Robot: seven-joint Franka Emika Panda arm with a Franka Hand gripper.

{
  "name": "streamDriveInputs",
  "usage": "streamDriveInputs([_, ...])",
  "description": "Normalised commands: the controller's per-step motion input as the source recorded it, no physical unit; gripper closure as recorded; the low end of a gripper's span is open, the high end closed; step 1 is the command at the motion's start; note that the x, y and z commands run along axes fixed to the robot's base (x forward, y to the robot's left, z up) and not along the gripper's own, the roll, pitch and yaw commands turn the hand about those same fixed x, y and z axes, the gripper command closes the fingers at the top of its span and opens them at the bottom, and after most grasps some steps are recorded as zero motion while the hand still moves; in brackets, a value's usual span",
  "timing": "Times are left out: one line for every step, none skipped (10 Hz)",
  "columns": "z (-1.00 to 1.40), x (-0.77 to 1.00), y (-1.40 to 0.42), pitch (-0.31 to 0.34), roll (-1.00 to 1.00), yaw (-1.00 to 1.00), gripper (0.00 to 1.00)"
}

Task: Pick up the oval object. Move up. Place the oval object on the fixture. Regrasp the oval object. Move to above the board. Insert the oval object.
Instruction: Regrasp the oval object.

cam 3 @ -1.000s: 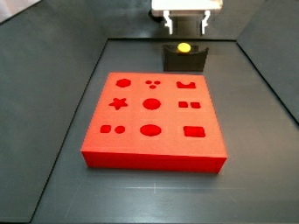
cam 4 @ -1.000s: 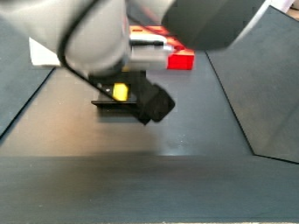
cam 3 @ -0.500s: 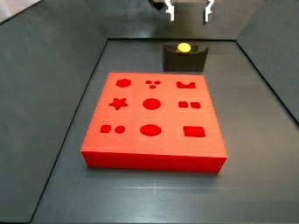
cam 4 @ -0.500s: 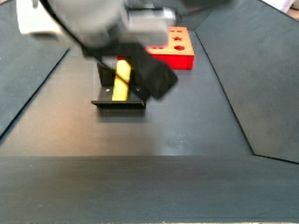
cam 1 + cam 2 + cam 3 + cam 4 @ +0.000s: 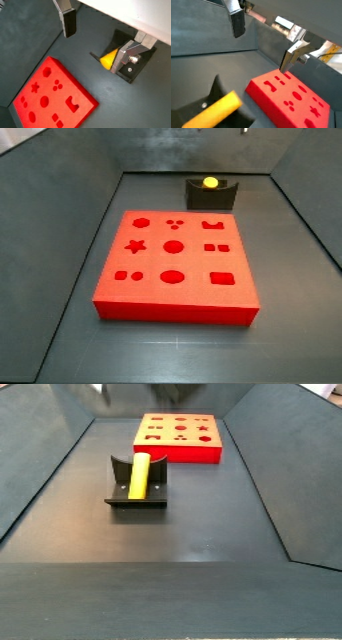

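Whereas the arm loomed low over the fixture (image 5: pixel 136 489) a second ago, the gripper (image 5: pixel 100 40) has since risen out of both side views, jaws released and empty in both wrist views. The oval object (image 5: pixel 138 474) lies in the fixture's notch, near the red board (image 5: pixel 175 263). No writing is legible. The floor (image 5: pixel 187 554) is dark grey.

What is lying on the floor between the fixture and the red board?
Nothing: in both side views the dark floor between the fixture holding the oval object and the board is bare. The gripper hangs open above.
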Motion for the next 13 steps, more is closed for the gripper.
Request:
streamDriveInputs([0.11,-0.04,-0.33,0.048,1.00,0.02,0.00])
streamDriveInputs([0.01,-0.02,-0.14,0.045,1.00,0.02,0.00])
streamDriveInputs([0.04,-0.03,-0.01,0.045,1.00,0.02,0.00])
streamDriveInputs([0.03,-0.02,-0.03,0.041,1.00,0.02,0.00])
streamDriveInputs([0.01,-0.03,-0.04,0.035,1.00,0.02,0.00])
streamDriveInputs([0.01,-0.03,-0.03,0.032,1.00,0.02,0.00])
streamDriveInputs([0.01,-0.02,-0.02,0.025,1.00,0.02,0.00])
streamDriveInputs([0.01,-0.02,-0.02,0.022,1.00,0.02,0.00])
streamDriveInputs([0.01,-0.02,-0.02,0.018,1.00,0.02,0.00])
streamDriveInputs([0.01,-0.02,-0.02,0.018,1.00,0.02,0.00])
streamDriveInputs([0.01,-0.02,-0.02,0.021,1.00,0.03,0.00])
streamDriveInputs([0.02,0.00,-0.02,0.027,1.00,0.03,0.00])
streamDriveInputs([0.00,0.01,-0.02,0.034,1.00,0.03,0.00])
